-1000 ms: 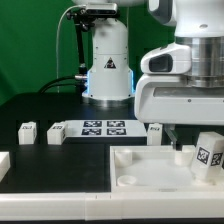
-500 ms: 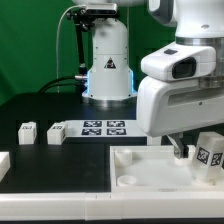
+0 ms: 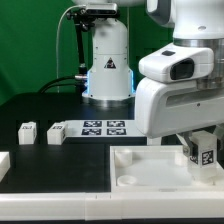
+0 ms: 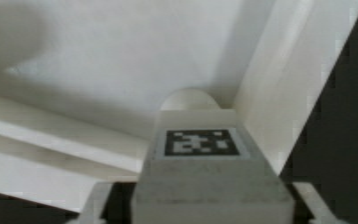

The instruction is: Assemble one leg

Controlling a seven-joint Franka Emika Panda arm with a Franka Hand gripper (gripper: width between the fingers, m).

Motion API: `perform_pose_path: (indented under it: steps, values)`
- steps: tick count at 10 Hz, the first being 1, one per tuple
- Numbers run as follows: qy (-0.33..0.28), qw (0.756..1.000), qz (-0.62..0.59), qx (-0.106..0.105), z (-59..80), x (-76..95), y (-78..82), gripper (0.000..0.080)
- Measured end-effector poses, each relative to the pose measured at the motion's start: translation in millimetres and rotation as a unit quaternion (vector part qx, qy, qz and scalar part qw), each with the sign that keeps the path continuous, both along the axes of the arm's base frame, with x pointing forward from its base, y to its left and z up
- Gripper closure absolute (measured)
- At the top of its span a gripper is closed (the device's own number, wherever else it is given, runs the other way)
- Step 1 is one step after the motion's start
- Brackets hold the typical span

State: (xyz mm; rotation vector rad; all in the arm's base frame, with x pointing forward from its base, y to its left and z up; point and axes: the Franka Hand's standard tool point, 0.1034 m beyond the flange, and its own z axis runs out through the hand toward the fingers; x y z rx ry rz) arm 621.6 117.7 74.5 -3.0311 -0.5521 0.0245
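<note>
My gripper (image 3: 203, 150) is shut on a leg (image 3: 204, 153), a small white block with a black-and-white tag. It holds the leg upright over the corner of the large white tray piece (image 3: 150, 160) at the exterior view's right. In the wrist view the leg (image 4: 201, 150) stands between my two fingers (image 4: 108, 203), tag facing the camera, with the tray piece's wall (image 4: 274, 70) and floor behind it. Whether the leg's lower end touches the tray piece is hidden. Two more legs (image 3: 27, 132) (image 3: 56, 133) stand on the black table at the left.
The marker board (image 3: 103, 127) lies behind the tray piece, in front of the arm's base (image 3: 107, 70). Another white part (image 3: 3, 163) shows at the left edge. The arm's white body (image 3: 175, 95) hides the table behind the tray piece's right side.
My gripper has turned and closed on the leg, and the leg has gone from tilted to upright. The arm now hides a leg behind the tray piece.
</note>
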Motion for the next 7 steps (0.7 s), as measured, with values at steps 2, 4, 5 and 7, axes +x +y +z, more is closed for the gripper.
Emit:
perform_pose_path:
  steps: [2, 4, 5, 7]
  values:
    - [0.001, 1.000, -0.012, 0.000, 0.0, 0.0, 0.2, 0.0511]
    - [0.002, 0.999, -0.040, 0.000, 0.0, -0.1, 0.3, 0.0511]
    - [0.005, 0.994, -0.106, -0.001, -0.1, 0.1, 0.2, 0.0511]
    - [-0.002, 0.966, -0.259, 0.005, -1.1, -0.7, 0.0, 0.0511]
